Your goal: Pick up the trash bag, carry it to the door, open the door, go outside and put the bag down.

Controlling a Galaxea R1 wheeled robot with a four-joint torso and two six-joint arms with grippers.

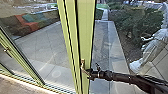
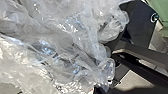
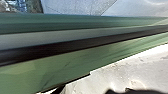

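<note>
My right gripper (image 1: 92, 73) reaches in from the right in the head view, up against the door (image 1: 86, 32) beside its small metal handle (image 1: 82, 65); whether it touches the handle I cannot tell. The door's green frame crosses the right wrist view as a slanting band (image 3: 62, 67). Crumpled clear plastic of the trash bag (image 2: 75, 45) spreads over much of the left wrist view. It bunches together at my left gripper (image 2: 106, 83), which is shut on it.
Beyond the glass lies a paved yard (image 1: 47, 47), with colourful seats (image 1: 27, 23) at the left and bushes (image 1: 132, 20) at the right. The clear plastic trash bag shows at the right edge. Another green frame (image 1: 21, 61) slants at the left.
</note>
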